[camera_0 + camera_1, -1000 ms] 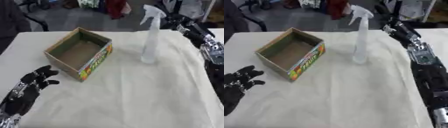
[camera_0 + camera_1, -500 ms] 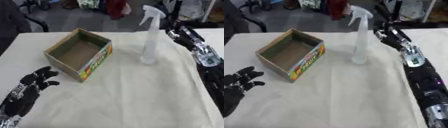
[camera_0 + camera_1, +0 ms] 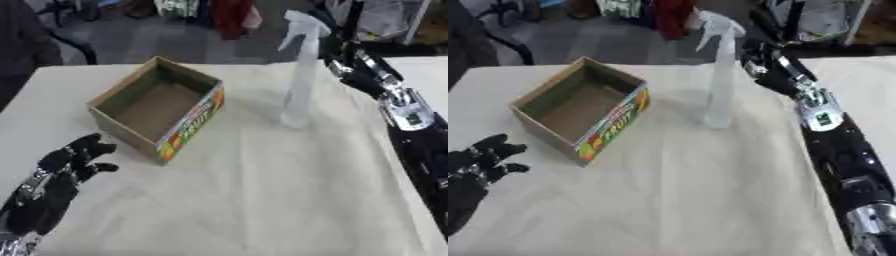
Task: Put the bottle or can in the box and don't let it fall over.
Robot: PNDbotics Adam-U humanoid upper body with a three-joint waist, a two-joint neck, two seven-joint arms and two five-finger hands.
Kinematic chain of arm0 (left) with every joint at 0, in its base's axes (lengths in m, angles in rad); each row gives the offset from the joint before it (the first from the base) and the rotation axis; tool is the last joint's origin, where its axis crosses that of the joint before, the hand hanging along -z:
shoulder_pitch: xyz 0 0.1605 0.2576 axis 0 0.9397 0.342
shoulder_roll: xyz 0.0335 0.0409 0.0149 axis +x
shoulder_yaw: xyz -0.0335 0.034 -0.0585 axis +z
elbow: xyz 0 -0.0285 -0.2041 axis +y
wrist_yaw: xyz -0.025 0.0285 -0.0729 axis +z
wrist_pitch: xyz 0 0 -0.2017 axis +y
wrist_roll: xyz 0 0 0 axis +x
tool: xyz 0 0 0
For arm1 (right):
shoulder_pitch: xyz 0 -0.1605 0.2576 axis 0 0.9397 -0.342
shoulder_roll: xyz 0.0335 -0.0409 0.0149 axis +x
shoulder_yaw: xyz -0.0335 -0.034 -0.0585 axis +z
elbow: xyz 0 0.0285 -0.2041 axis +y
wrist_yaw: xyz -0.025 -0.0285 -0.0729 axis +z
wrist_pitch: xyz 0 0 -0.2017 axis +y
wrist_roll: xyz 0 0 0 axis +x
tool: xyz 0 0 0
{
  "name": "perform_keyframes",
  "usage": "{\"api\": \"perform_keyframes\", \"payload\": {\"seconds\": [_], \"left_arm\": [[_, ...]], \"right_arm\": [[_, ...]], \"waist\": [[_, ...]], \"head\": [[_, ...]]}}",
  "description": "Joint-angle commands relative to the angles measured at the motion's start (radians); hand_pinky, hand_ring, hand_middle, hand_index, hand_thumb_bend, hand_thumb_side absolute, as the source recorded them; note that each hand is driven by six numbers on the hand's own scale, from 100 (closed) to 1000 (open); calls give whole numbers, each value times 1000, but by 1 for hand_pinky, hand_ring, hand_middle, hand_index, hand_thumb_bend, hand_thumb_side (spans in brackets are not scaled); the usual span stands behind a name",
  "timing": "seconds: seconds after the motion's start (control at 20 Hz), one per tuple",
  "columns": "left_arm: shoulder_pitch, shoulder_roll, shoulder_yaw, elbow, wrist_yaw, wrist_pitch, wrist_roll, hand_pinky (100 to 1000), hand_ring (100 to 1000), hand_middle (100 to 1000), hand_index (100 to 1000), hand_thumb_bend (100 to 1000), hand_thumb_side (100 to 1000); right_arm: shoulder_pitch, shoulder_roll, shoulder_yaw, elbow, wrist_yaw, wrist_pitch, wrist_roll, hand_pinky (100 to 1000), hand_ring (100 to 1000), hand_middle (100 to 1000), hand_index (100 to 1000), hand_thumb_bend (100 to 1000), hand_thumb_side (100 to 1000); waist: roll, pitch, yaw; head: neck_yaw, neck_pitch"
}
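A clear spray bottle [image 3: 297, 82] with a white trigger head stands upright on the cloth-covered table, right of the box. The open cardboard box [image 3: 157, 111], with a colourful printed side, sits left of centre and has nothing in it. My right hand [image 3: 768, 71] comes in from the right at the height of the bottle's neck. It is just beside the bottle, fingers open and not closed round it. My left hand [image 3: 68, 162] hovers open at the lower left, in front of the box.
The table is covered by a cream cloth [image 3: 262, 190], with broad bare cloth in front of the box and bottle. Beyond the far edge are chairs and clutter [image 3: 219, 15]. My right forearm [image 3: 837, 150] lies along the table's right side.
My right hand has moved slightly left, towards the bottle's neck. The bottle, the box and my left hand have stayed put.
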Motion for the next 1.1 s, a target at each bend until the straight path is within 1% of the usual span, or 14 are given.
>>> {"api": "perform_keyframes", "payload": {"seconds": [0.05,1.1], "left_arm": [[-15,4,-1,-14,9,-1,-4,778,919,746,928,168,940],[-21,-1,-5,-14,11,-2,-15,779,920,747,928,167,941]], "right_arm": [[-31,-15,0,-6,10,-1,-13,887,926,879,958,100,586],[-51,-8,10,8,34,-18,-5,890,925,877,958,100,581]], "waist": [[-1,-9,3],[2,-3,14]], "head": [[-6,-11],[-15,-7]]}}
